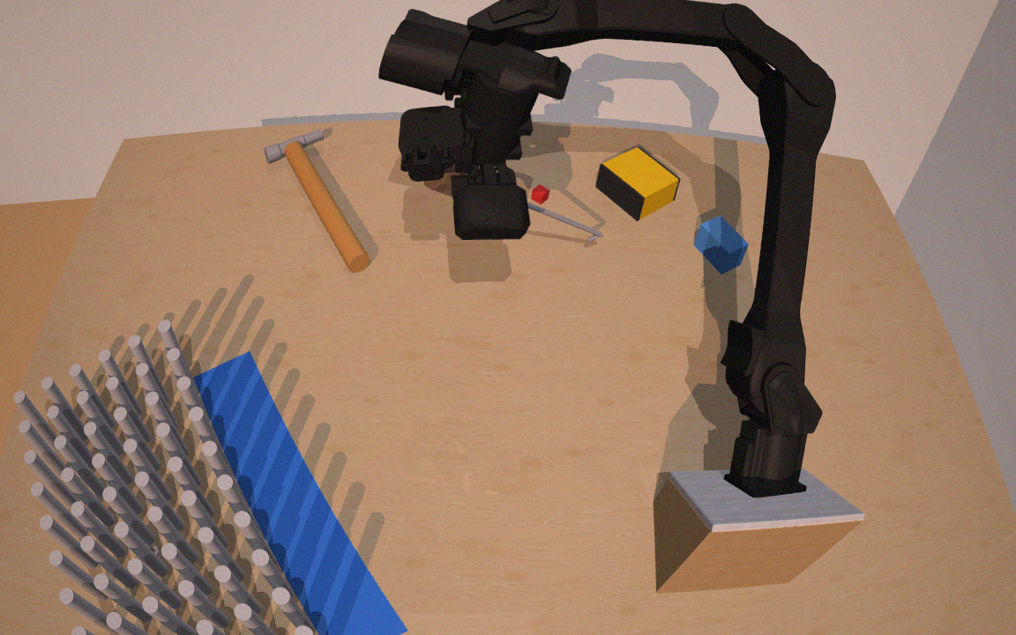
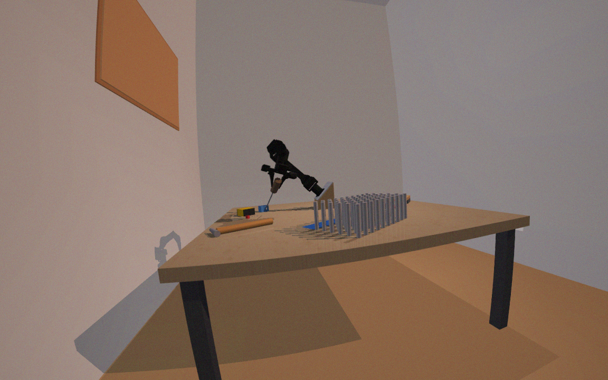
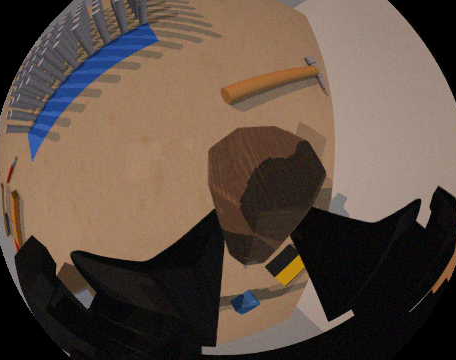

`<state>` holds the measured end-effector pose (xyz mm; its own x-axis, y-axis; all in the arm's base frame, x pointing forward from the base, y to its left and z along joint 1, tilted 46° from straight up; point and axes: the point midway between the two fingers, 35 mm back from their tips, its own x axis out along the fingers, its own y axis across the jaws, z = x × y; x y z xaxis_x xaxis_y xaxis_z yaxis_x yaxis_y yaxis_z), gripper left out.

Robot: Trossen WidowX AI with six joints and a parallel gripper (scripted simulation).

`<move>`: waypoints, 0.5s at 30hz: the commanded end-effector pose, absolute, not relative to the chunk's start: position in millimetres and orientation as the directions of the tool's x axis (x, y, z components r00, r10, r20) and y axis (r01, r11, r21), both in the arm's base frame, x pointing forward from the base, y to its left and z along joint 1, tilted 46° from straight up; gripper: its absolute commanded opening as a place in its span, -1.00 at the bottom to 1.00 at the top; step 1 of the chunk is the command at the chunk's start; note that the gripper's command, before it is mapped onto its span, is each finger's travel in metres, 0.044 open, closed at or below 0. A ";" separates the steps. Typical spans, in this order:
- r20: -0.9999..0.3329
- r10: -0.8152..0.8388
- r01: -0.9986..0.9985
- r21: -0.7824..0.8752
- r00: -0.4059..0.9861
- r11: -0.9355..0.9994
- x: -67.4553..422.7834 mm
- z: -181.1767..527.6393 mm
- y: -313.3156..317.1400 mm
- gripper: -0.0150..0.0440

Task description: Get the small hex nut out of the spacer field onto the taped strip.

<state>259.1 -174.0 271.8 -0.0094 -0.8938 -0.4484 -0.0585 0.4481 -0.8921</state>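
One hammer, one hook tool, three blocks
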 end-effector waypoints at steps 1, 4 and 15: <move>-0.475 -0.880 0.097 -0.875 0.021 0.474 261.4 266.6 -167.7 -0.49; -0.491 -0.870 0.195 -0.851 0.038 0.488 263.2 262.7 -164.2 -0.49; -0.548 -0.831 0.530 -0.678 0.098 0.510 269.2 248.5 -150.6 -0.49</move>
